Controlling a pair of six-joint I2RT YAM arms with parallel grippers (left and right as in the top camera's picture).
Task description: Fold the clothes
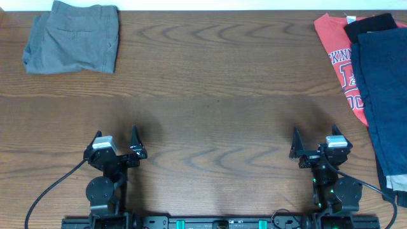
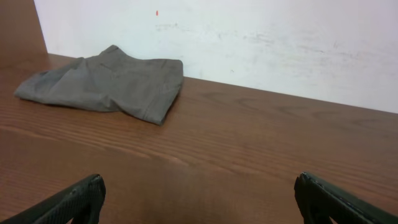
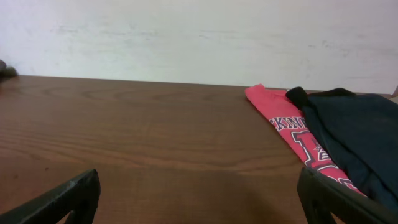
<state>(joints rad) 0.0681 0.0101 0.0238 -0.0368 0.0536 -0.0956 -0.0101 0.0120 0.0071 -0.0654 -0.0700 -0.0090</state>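
Note:
The dark navy clothes [image 1: 386, 95] lie on top of the pile at the right edge of the table; they also show at the right of the right wrist view [image 3: 357, 134]. My left gripper [image 1: 117, 141] is open and empty near the front left. My right gripper [image 1: 314, 142] is open and empty near the front right, to the left of the navy garment and apart from it. In the left wrist view the left gripper [image 2: 199, 202] shows only bare wood between its fingers; in the right wrist view the right gripper [image 3: 199, 199] does too.
Blue-grey shorts [image 1: 73, 36] lie folded at the back left, also in the left wrist view [image 2: 106, 82]. A red printed T-shirt [image 1: 340, 60] lies under the navy garment, with a black piece [image 1: 369, 24] at the back. A white wall stands behind the table.

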